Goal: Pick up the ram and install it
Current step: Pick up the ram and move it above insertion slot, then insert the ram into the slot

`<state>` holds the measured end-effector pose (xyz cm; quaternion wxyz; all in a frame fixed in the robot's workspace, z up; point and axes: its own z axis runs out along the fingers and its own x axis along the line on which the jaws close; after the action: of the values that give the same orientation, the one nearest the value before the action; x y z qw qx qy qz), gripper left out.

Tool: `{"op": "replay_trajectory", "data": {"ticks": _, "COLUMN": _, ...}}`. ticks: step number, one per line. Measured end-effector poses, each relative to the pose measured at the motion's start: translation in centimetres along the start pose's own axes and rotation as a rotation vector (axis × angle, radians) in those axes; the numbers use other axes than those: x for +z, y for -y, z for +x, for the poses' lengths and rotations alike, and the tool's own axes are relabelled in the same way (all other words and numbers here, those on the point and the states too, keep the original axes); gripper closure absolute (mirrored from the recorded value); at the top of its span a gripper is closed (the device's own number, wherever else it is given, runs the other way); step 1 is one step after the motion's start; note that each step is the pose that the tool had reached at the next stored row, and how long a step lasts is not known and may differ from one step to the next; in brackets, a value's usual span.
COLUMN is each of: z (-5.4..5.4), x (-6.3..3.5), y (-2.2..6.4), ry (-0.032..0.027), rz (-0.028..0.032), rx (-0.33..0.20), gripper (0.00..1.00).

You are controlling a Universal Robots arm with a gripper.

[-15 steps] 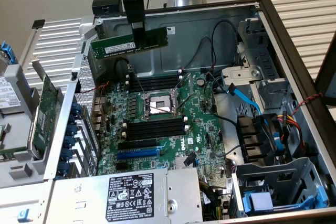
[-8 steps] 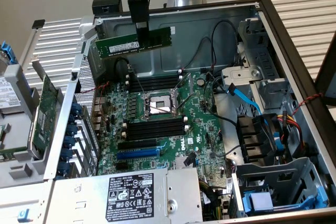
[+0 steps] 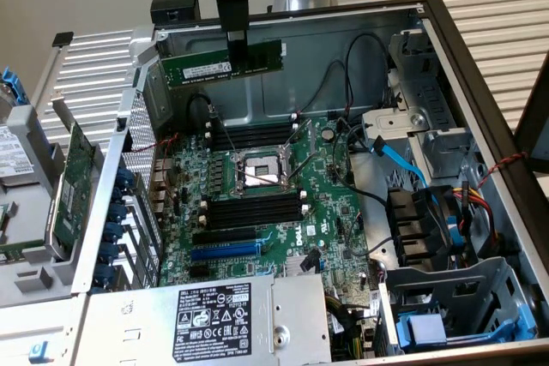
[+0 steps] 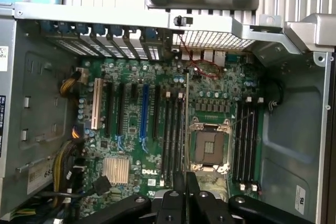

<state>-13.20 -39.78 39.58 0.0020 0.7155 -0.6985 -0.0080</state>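
Note:
The ram (image 3: 214,66), a long green stick with a white label, hangs level in the air above the back of the open computer case. My gripper (image 3: 236,43) is shut on its top edge near the middle. From the wrist view the ram (image 4: 187,119) is seen edge-on as a thin line running out from my gripper (image 4: 186,178) over the motherboard. Below it lie black memory slots (image 3: 253,136) with white end clips on one side of the CPU socket (image 3: 257,169) and more slots (image 3: 255,209) on the other side.
The motherboard (image 4: 131,145) carries a blue expansion slot (image 4: 144,114) and a heatsink (image 4: 115,169). A green expansion card (image 3: 73,182) stands outside the case at the exterior view's left. Drive cages, a blue cable (image 3: 399,160) and wire bundles crowd the exterior view's right.

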Motion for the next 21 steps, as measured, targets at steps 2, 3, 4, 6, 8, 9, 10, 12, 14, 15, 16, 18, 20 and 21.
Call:
{"op": "replay_trajectory", "data": {"ticks": 2, "z": -0.4, "x": 0.05, "y": 0.29, "ry": 0.0000, "rz": -0.0001, "rx": 0.000, "gripper": 0.87}}
{"op": "replay_trajectory", "data": {"ticks": 3, "z": -0.6, "x": 0.09, "y": 0.42, "ry": 0.0000, "rz": -0.0001, "rx": 0.000, "gripper": 0.87}}
{"op": "replay_trajectory", "data": {"ticks": 4, "z": -0.6, "x": 0.15, "y": 0.51, "ry": 0.0001, "rz": 0.0000, "rx": 0.000, "gripper": 0.87}}
{"op": "replay_trajectory", "data": {"ticks": 6, "z": -0.7, "x": 0.33, "y": 0.53, "ry": 0.0002, "rz": 0.0001, "rx": 0.000, "gripper": 0.87}}
{"op": "replay_trajectory", "data": {"ticks": 8, "z": -0.7, "x": 0.58, "y": 0.53, "ry": 0.0010, "rz": 0.0000, "rx": 0.000, "gripper": 0.87}}
{"op": "replay_trajectory", "data": {"ticks": 9, "z": -0.7, "x": 0.74, "y": 0.54, "ry": 0.0017, "rz": 0.0001, "rx": 0.000, "gripper": 0.87}}
{"op": "replay_trajectory", "data": {"ticks": 10, "z": -0.7, "x": 0.89, "y": 0.54, "ry": 0.0019, "rz": 0.0001, "rx": 0.000, "gripper": 0.87}}
{"op": "replay_trajectory", "data": {"ticks": 12, "z": -0.7, "x": 1.23, "y": 0.55, "ry": 0.0027, "rz": 0.0000, "rx": 0.000, "gripper": 0.87}}
{"op": "replay_trajectory", "data": {"ticks": 14, "z": -0.7, "x": 1.59, "y": 0.55, "ry": 0.0040, "rz": 0.0001, "rx": 0.000, "gripper": 0.87}}
{"op": "replay_trajectory", "data": {"ticks": 15, "z": -0.7, "x": 1.77, "y": 0.55, "ry": 0.0046, "rz": 0.0000, "rx": 0.000, "gripper": 0.87}}
{"op": "replay_trajectory", "data": {"ticks": 16, "z": -0.7, "x": 1.96, "y": 0.56, "ry": 0.0053, "rz": 0.0001, "rx": 0.000, "gripper": 0.87}}
{"op": "replay_trajectory", "data": {"ticks": 18, "z": -0.7, "x": 2.33, "y": 0.56, "ry": 0.0064, "rz": 0.0002, "rx": 0.000, "gripper": 0.87}}
{"op": "replay_trajectory", "data": {"ticks": 20, "z": -0.7, "x": 2.68, "y": 0.56, "ry": 0.0070, "rz": 0.0002, "rx": 0.000, "gripper": 0.87}}
{"op": "replay_trajectory", "data": {"ticks": 21, "z": -0.7, "x": 2.87, "y": 0.57, "ry": 0.0072, "rz": 0.0002, "rx": 0.000, "gripper": 0.87}}
